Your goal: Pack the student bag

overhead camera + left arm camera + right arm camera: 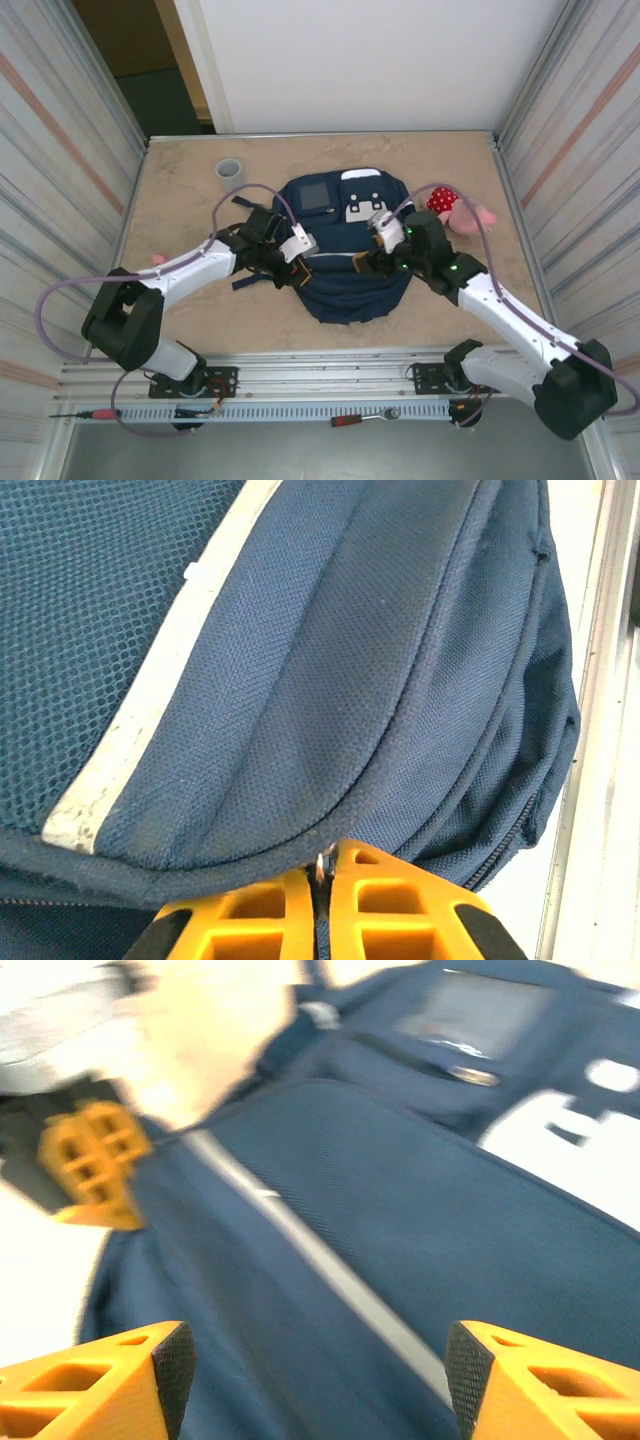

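The student bag (345,290), a navy-blue backpack with white patches near its top, lies flat in the middle of the table. At the bag's left edge my left gripper (300,270) is shut, its orange fingers pinching a small metal zipper pull (323,863) at a seam of the bag (330,680). My left gripper (322,885) shows no gap between its jaws. Over the bag's right side my right gripper (363,262) stands open. In the right wrist view my right gripper (315,1380) has its pads wide apart above the blue fabric (420,1220) and its pale stripe (330,1270), holding nothing.
A grey cup (230,172) stands at the back left. A red and pink plush toy (457,208) lies to the right of the bag. A small pink item (157,259) rests by the left arm. Hand tools (362,418) lie on the near rail.
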`<state>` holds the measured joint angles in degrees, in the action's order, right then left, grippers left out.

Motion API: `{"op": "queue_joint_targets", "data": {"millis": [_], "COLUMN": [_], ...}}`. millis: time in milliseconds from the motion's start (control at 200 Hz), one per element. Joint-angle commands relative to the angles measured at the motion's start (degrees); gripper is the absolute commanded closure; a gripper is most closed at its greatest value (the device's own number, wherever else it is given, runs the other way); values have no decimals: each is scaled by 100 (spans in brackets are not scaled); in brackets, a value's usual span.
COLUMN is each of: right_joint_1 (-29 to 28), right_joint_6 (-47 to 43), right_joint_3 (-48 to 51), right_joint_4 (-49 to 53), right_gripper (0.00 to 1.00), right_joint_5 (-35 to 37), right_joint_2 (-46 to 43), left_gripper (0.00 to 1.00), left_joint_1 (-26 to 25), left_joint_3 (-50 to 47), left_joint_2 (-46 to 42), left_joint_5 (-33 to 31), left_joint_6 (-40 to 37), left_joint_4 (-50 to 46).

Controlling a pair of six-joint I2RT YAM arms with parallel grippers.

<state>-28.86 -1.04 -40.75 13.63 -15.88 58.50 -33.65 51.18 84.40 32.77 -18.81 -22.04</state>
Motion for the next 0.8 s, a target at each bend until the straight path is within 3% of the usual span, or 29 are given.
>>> {"op": "queue_joint_targets", "data": {"millis": [0,85,200,351,586,792], "right_joint_1": [848,1398,1263,899,710,691], "right_joint_6": [1839,2951,3988,4499,4731,4784], "right_joint_3": [-163,-182,21,120,73,117], "right_joint_4": [947,1098,766,299,28,169], "right_gripper": [32,33,34,42,67,68], "right_joint_5": [258,-836,-1509,-1466,-1285,-1160], "right_joint_2": [35,231,531,958,1296,1036], "left_gripper": [100,100,100,100,100,100], "left_joint_1": [-15,-43,-93,-164,-547,-886], "left_joint_3": [-86,-153,-154,-108,10,208], "left_joint_2": [-222,-246,-229,-216,-73,83], "left_joint_5": [-298,-340,-440,-578,-711,-969], "left_joint_6": [386,527,664,810,1006,1211], "left_joint_4": [300,423,475,505,580,633]}}
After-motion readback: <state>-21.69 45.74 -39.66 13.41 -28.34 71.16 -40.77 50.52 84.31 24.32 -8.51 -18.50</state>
